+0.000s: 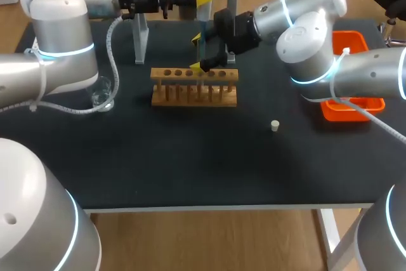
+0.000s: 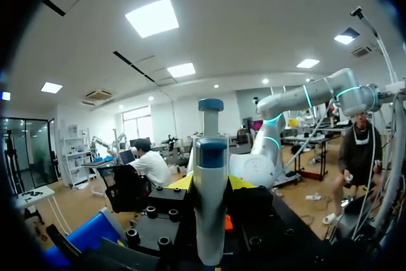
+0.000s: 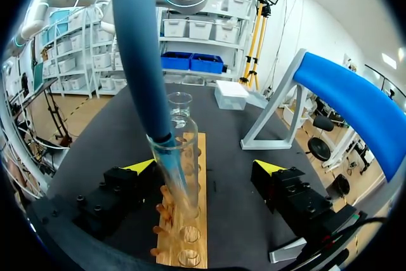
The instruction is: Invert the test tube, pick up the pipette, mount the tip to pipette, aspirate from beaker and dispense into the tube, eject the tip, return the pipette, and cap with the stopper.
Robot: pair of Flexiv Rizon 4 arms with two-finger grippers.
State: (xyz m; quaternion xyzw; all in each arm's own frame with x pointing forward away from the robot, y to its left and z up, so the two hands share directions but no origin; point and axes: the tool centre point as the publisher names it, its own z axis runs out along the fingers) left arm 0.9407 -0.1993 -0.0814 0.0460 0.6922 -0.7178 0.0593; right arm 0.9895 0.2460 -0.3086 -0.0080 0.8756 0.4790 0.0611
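The left pincer (image 2: 210, 183) is clamped tight on the pipette (image 2: 209, 220). Its tip dips into the test tube (image 3: 177, 169), which stands in the wooden rack (image 3: 202, 220) between the right pincer's (image 3: 204, 165) wide-apart fingers. A beaker (image 3: 179, 107) sits ahead of that pincer, and the stopper (image 1: 275, 125) lies on the table (image 1: 190, 163), well apart.

Bright, even overhead light; a ceiling panel (image 2: 152, 17) glares at eleven o'clock from the pipette (image 2: 210, 188); the black table (image 1: 190, 163) looks matte.

pipette (image 2: 210, 207): lower end cut off, left fingers (image 2: 181, 183) visible on both sides of it | beaker (image 1: 101, 98): partly covered by left arm (image 1: 60, 49) | orange tray (image 1: 365, 106): partly covered by right arm (image 1: 380, 71)
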